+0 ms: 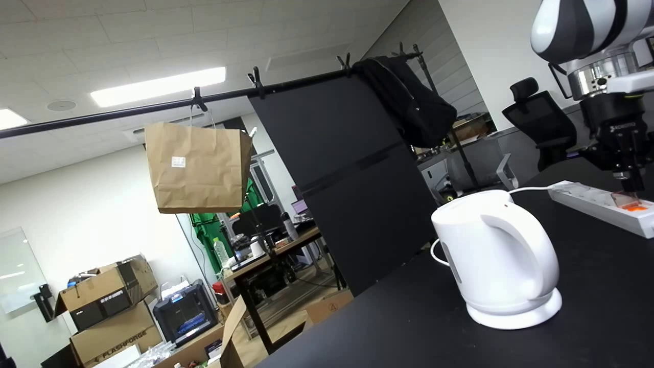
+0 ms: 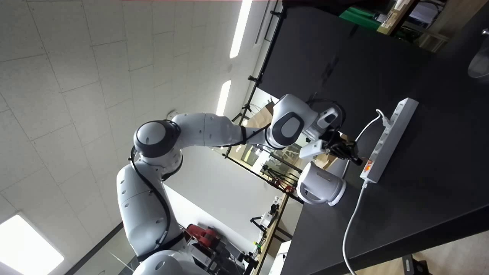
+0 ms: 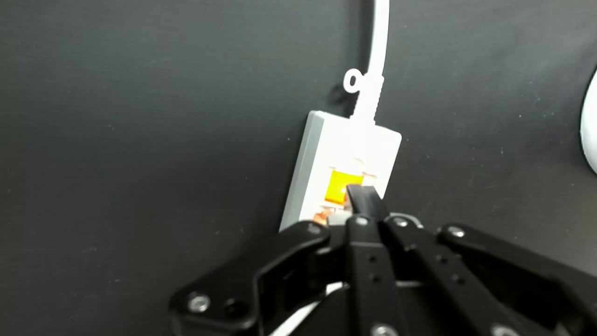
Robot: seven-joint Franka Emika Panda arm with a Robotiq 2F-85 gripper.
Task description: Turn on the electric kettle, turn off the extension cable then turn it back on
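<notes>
Gripper (image 3: 363, 189): jaws pressed together, nothing seen between them; tip directly over or against the orange switch (image 3: 340, 186), contact not determinable. The switch sits at the cord end of the extension cable (image 2: 391, 141), which lies flat on the black table (image 1: 388, 337). Judged light, stiff, apt to skid: press straight down. The electric kettle (image 1: 483, 260) stands upright, apart from it: hard, probably slippery, weight unknown; take the handle (image 1: 536, 245). Working room lies between them; the white cord (image 2: 348, 229) crosses the table edge (image 2: 420, 238).
</notes>
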